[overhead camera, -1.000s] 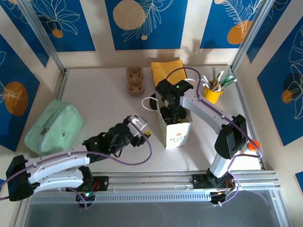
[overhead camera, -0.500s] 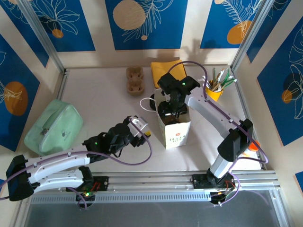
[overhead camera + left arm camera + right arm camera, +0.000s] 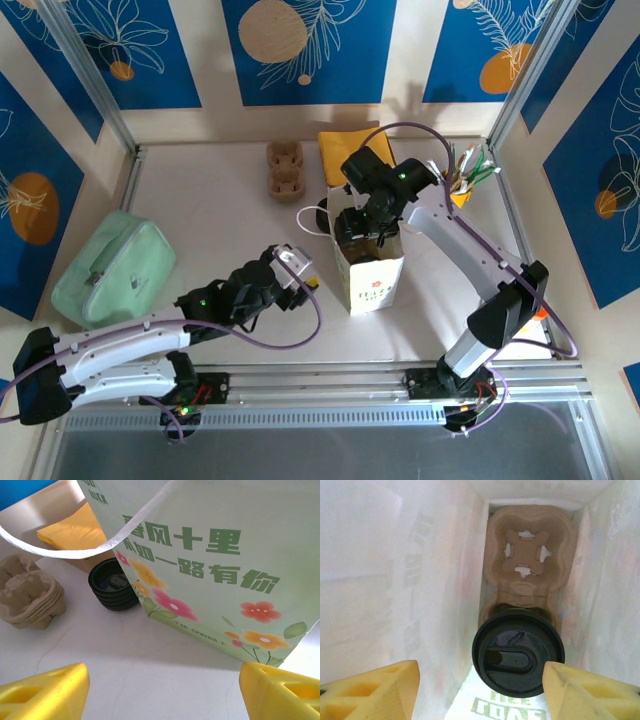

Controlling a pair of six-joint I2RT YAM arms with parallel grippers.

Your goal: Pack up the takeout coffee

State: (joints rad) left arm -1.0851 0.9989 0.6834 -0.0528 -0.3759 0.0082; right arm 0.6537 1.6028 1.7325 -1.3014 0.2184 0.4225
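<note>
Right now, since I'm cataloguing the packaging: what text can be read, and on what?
"春风十里": paper bag, large green characters.
"不如一路有你": same bag, line below.
"SPRING": small print under its flowers; the rest is blurred.
red mark on the bag, top view: too small to read.

Right end effector point(image 3: 359, 236) over bag point(image 3: 376, 284)

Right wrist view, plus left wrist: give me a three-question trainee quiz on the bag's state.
1. True or false: both slots of the pulp carrier inside the paper bag hold cups.
2. Beside the bag in the left wrist view stands: A) a stack of black lids B) a kettle C) a bowl.
3. Fill in: the right gripper is ___ above the lidded cup.
Key: 1 false, far slot empty; 2 A; 3 open.
</note>
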